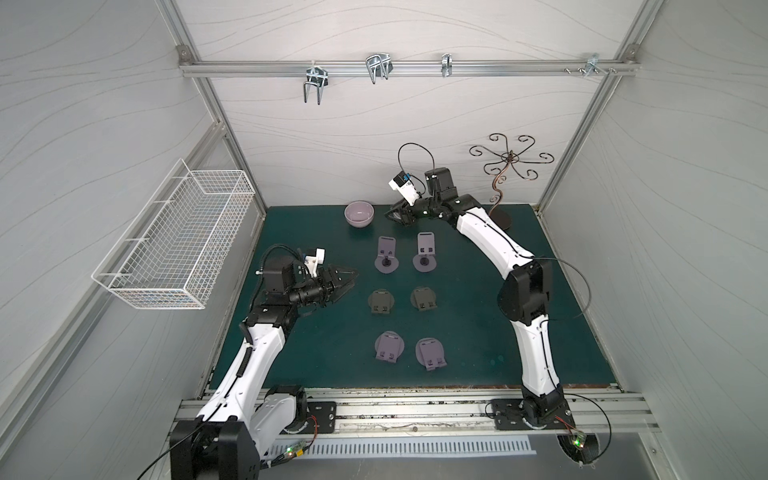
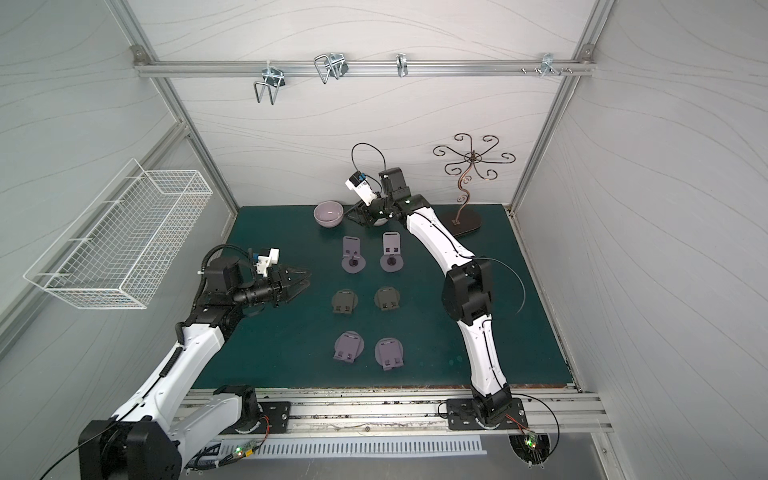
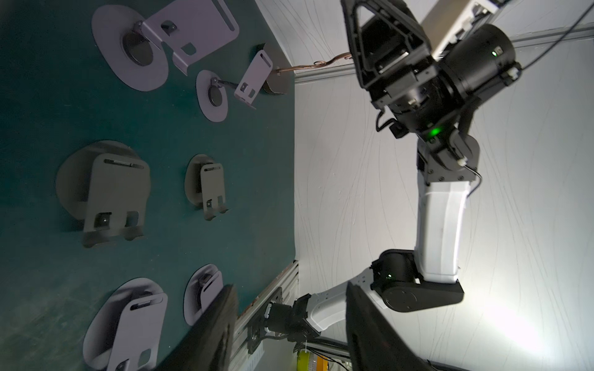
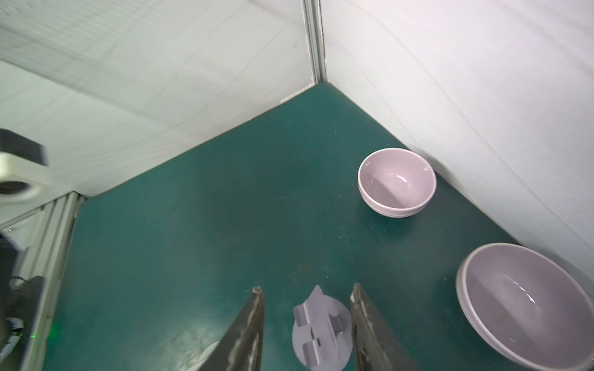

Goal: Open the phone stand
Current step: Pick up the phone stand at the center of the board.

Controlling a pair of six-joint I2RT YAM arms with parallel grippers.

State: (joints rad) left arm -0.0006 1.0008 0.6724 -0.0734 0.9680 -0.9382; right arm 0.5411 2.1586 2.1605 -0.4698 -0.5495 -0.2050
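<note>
Phone stands, six, set in three pairs on the green desk (image 1: pixel 465 332).

Far pair, lilac: far left stand (image 1: pixel 386 257) and far right stand (image 1: pixel 426 253). Their plates are raised off the round bases, so I judge both open.

Middle pair, dark: dark left stand (image 1: pixel 380 302) and dark right stand (image 1: pixel 424 299), plates folded flat.

Near pair, lilac: near left stand (image 1: pixel 389 347) and near right stand (image 1: pixel 432 353), also folded. By my count four are left to open.

Left gripper (image 1: pixel 354 279): hovers above the desk near the dark left stand, apart from it. It is rolled on its side, jaws moderately wide with nothing between them. That pose looks suited to catching a folded plate's edge.

Right gripper (image 1: pixel 388 215): at the far wall, just beside one bowl (image 1: pixel 359 214) and over the far end of the grid. Its jaws stand apart. In its wrist view a lilac stand (image 4: pixel 321 327) shows below and between them, seemingly ungripped; which of the far pair it is I cannot tell.

Other bowl (image 4: pixel 514 305): seen clearly only in the right wrist view, close beside that gripper.
</note>
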